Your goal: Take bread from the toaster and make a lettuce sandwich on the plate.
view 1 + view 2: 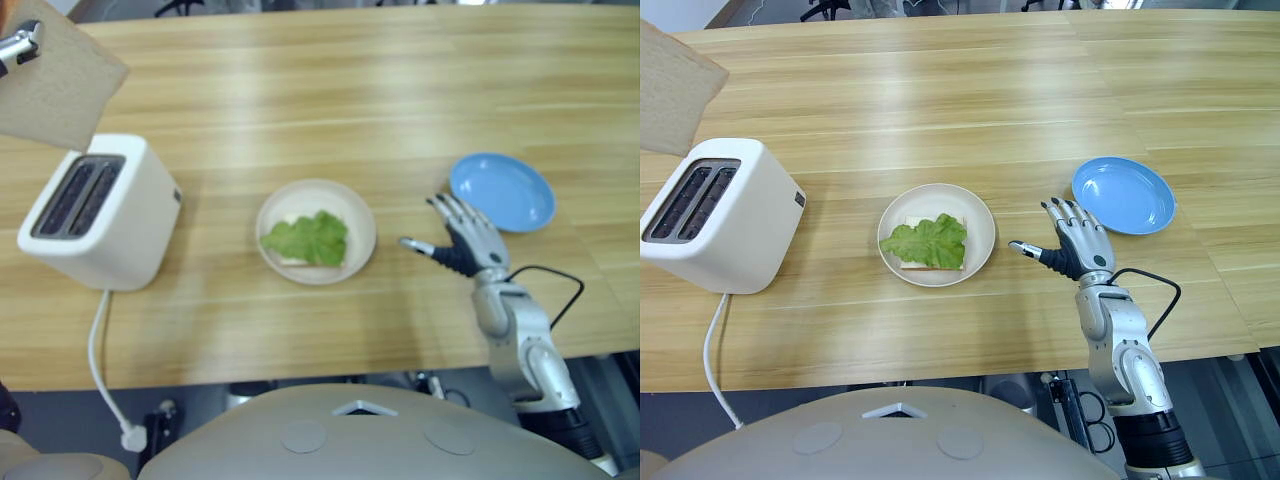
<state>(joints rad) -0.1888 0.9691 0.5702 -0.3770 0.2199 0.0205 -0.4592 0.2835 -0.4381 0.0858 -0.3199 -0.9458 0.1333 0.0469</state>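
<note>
Bread is what you are handling: a brown, square slice of toast (55,85) hangs in the air at the far left, above the toaster. The left robot hand (18,45) has a metal fingertip closed on its upper corner. Below lies the pale wooden tabletop (400,90). On its left stands the white, boxy two-slot toaster (100,215), both slots looking empty. In the middle sits the round cream plate (366,225), carrying a pale bottom slice (908,226) under a ruffled green lettuce leaf (308,238). A shallow blue plate (503,190) lies to the right. Between the two plates sits the right robot hand (465,235), fingers spread, holding nothing.

You look to be on the closing step. Carry the toast right and lower it flat onto the lettuce, square with the slice below.

No writing can be read. The toaster's side bears a dark mark too small to make out.
</note>
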